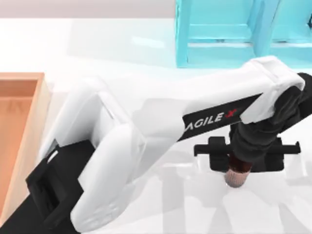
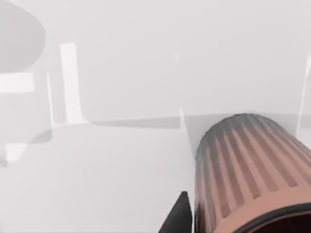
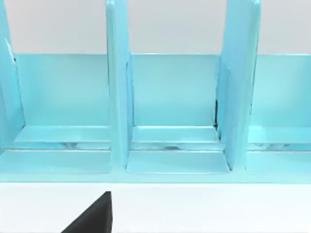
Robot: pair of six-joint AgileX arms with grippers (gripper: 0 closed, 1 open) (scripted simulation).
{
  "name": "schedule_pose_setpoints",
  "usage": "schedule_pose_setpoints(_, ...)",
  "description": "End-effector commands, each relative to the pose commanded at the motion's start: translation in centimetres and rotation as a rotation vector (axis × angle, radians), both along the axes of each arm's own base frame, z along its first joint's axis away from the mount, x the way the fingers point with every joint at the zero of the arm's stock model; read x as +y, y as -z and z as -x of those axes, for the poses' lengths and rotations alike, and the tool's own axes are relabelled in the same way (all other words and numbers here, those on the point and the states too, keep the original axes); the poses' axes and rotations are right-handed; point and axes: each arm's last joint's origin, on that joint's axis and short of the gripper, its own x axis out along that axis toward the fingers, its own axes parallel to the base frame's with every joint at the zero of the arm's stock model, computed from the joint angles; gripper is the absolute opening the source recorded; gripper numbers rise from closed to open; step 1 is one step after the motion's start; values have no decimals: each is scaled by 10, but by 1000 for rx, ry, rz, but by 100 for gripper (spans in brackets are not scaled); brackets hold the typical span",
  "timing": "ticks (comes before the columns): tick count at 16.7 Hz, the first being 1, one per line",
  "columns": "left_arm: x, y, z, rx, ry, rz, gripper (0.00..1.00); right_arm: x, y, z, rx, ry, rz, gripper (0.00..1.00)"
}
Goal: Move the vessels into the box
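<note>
The white desk point(image 1: 122, 44) spreads under everything. At its left edge lies one wooden box point(image 1: 39, 105), tan-walled with an orange-brown floor, partly cut off by the top view's border. At the far side, right of centre, stands one cyan shelf frame point(image 1: 219, 34); the right wrist view faces its upright dividers and compartments point(image 3: 172, 97).

One white AgileX arm point(image 1: 146, 126), the left one, reaches from the lower left across the desk to the right side, starting close beside the box. Its hand point(image 1: 239, 168) hangs there with black fingers on either side of one cup point(image 1: 237, 174), reddish-brown and ribbed. The fingers appear clamped on that cup, which sits directly below the wrist, between the finger bars. From above, the cup's long axis looks roughly upright. In the left wrist view the cup point(image 2: 248, 174) fills the near corner, ribs running along its length and dark rim towards the camera, beside a black fingertip point(image 2: 180, 216).

A dark finger of the right hand point(image 3: 95, 216) shows before the shelf; whether it is apart or together cannot be told.
</note>
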Motion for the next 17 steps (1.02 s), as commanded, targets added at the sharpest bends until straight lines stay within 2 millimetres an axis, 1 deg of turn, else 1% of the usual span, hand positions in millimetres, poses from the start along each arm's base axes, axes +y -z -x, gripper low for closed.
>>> schedule_pose_setpoints(4,0,0,0,0,0,0,2,0,0,0,0,0,0,100)
schedule_pose_setpoints(5,0,0,0,0,0,0,0,0,0,0,0,0,0,100)
schedule_pose_setpoints(14,0,0,1,0,4,-1,0,0,0,0,0,0,0,100)
schedule_pose_setpoints(15,3,-4,0,-1,0,0,0,0,0,0,0,0,0,100)
schedule_pose_setpoints(17,15,-19,-4,-4,-9,4,0,0,0,0,0,0,0,100)
